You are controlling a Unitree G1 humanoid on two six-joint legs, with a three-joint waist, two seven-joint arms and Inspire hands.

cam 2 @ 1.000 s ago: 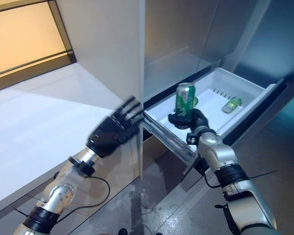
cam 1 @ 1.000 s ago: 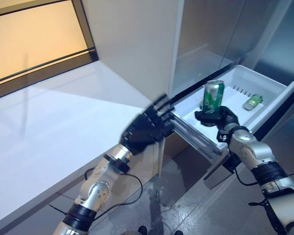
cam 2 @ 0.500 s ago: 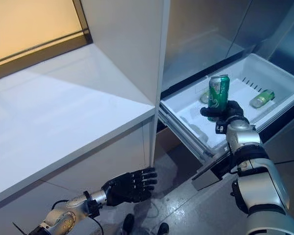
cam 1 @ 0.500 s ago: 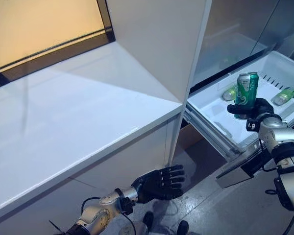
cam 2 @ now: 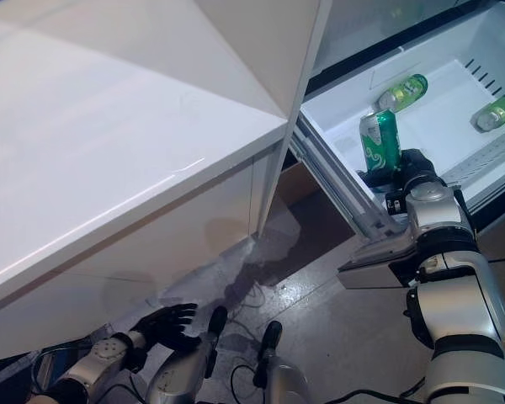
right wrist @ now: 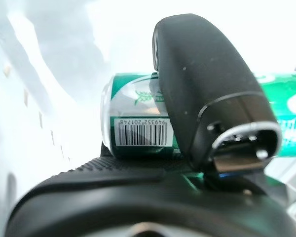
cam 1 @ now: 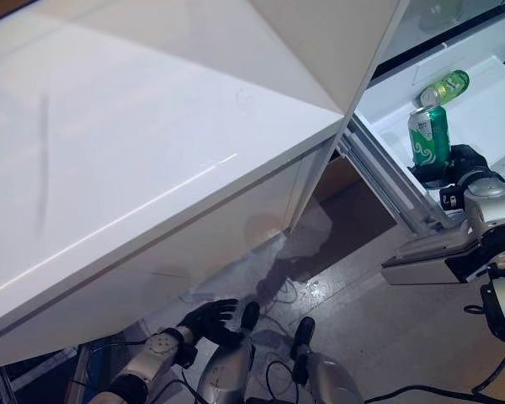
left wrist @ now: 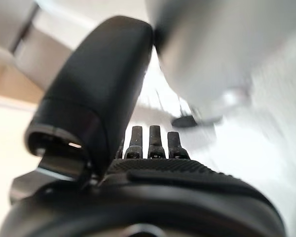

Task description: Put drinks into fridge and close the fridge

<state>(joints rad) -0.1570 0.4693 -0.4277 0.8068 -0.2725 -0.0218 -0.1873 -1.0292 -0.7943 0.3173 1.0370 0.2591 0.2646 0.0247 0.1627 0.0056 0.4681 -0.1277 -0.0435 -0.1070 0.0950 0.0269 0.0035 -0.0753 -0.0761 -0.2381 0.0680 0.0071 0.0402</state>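
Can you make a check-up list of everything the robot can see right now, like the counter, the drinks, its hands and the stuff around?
Surface: white counter, nothing on it.
Job's things: green can upright over the open fridge drawer; two green bottles lying in it.
Clutter: nothing seen.
Hands: right hand curled round the can; left hand open, low near the floor, holding nothing.
Cables: black ones on the floor and along the arms.
Surroundings: white cabinet panel beside the fridge; grey floor.
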